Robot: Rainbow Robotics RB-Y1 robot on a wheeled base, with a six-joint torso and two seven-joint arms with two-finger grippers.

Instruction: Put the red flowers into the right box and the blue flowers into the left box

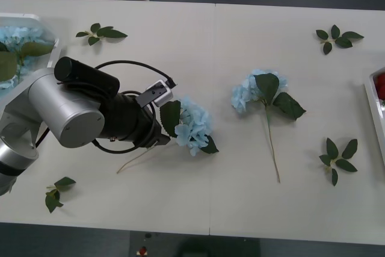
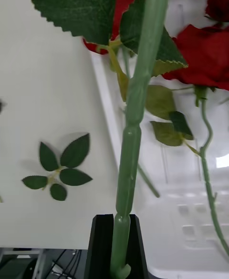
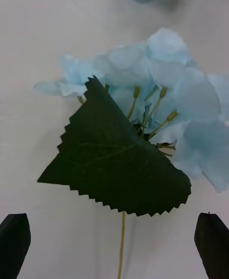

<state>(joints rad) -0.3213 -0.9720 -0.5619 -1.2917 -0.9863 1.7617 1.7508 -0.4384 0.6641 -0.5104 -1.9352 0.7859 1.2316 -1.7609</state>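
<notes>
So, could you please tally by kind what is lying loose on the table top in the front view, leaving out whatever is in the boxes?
blue flowers: 2
green leaf sprigs: 4
Total: 6

Our left gripper [image 3: 114, 245] hangs low over the table, fingers spread wide; our right gripper [image 2: 119, 245] is clamped.

Silver-grey left arm [image 1: 57, 109], black wrist, black cables.
</notes>
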